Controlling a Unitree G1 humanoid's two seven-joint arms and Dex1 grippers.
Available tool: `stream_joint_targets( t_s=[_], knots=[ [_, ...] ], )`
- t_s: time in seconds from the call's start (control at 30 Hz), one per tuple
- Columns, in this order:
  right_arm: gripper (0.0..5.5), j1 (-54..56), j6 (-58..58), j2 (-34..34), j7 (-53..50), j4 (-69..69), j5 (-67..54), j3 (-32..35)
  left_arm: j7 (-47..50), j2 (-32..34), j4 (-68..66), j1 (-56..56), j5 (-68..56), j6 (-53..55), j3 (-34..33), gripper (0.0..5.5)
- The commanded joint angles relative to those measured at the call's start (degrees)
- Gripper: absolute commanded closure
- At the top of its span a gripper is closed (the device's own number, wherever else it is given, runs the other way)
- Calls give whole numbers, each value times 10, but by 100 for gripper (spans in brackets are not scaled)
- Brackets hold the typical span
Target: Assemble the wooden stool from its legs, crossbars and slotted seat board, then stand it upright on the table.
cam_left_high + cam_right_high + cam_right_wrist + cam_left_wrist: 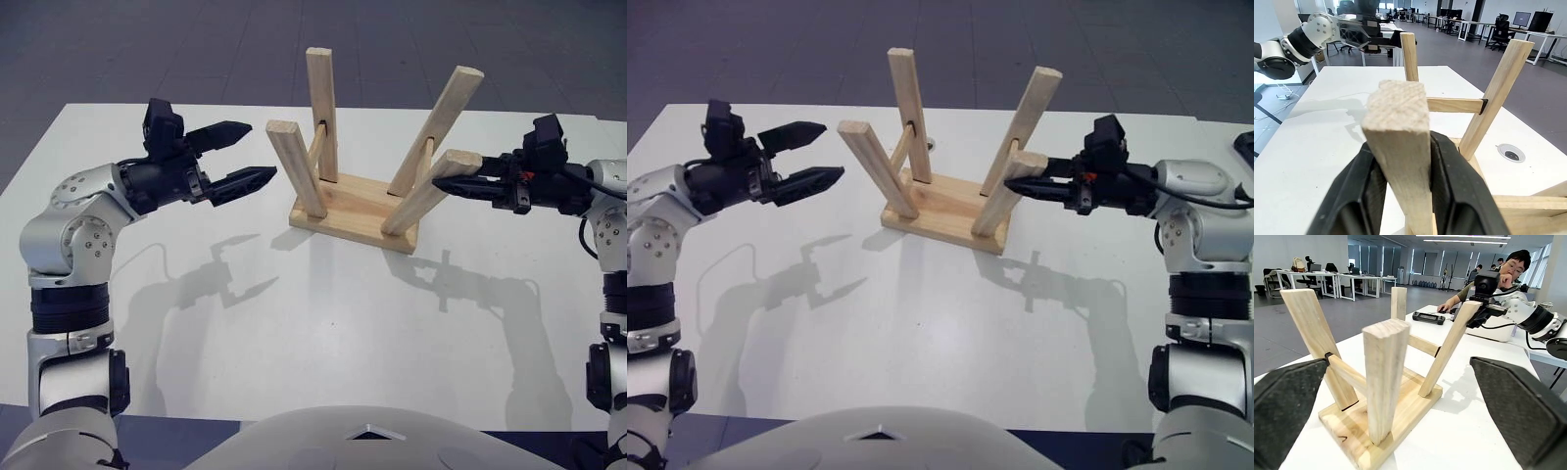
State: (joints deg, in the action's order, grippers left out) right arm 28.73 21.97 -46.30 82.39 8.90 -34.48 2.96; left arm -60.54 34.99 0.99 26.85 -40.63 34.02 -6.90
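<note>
Stool [945,208] upside down on the white tabletop [294,333], slotted seat board [358,213] lying flat and all four legs splaying up into the air! Look at the frame: a crossbar [1349,374] links the two legs on the robot's left, and another crossbar [1454,105] ties the pair on its right, each one seated into its legs partway up.

Over on the right side, the right gripper [446,182] comes in level from the tabletop's right edge and it has a hold: it pinches the near right leg [421,201] close to that leg's upper end. From the wrist you see it plainly, black fingers [1359,196] pressed against both flat faces of the wood, with the cut end of the leg poking up above them.

Now the left: the left gripper [262,150] hovers above the tabletop just beside the near left leg [297,166], aimed at it, spread wide with nothing in it. A clear gap shows between its tips and the wood, so no contact there. Its shadow falls on the tabletop below it. Behind that, the far left leg [323,113] stands almost vertical, and the far right leg [436,127] leans outward.
</note>
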Motion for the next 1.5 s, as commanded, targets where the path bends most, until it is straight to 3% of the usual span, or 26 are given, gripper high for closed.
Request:
stream_joint_targets(
  t_s=[0.03,0.2,0.5,0.7,0.83,0.97,1.13,1.3,1.5],
  knots=[
    [441,-10,27,-6,39,7,22,-47,-19,-19,-11,18,13,-6,35,10],
    [441,2,25,-2,42,13,26,-58,-37,-19,-13,20,10,3,44,82],
    [441,-20,88,1,6,-43,-26,-34,-52,9,52,-9,-120,108,-33,239],
    [441,-36,183,-2,-52,-107,-79,-15,-56,27,59,-5,-170,174,-45,339],
    [441,9,303,14,-143,-134,-139,9,-39,28,40,14,-213,239,-47,394],
    [441,103,434,58,-257,-83,-174,23,10,-3,-68,93,-230,312,-42,413],
    [441,179,530,122,-370,11,-126,13,10,-25,-190,141,-181,352,12,420],
    [441,228,533,170,-422,142,-58,-23,-3,-45,-285,154,-138,346,42,428],
    [440,277,456,195,-419,281,-3,-64,-41,-62,-393,194,-61,272,75,441]
  ],
)
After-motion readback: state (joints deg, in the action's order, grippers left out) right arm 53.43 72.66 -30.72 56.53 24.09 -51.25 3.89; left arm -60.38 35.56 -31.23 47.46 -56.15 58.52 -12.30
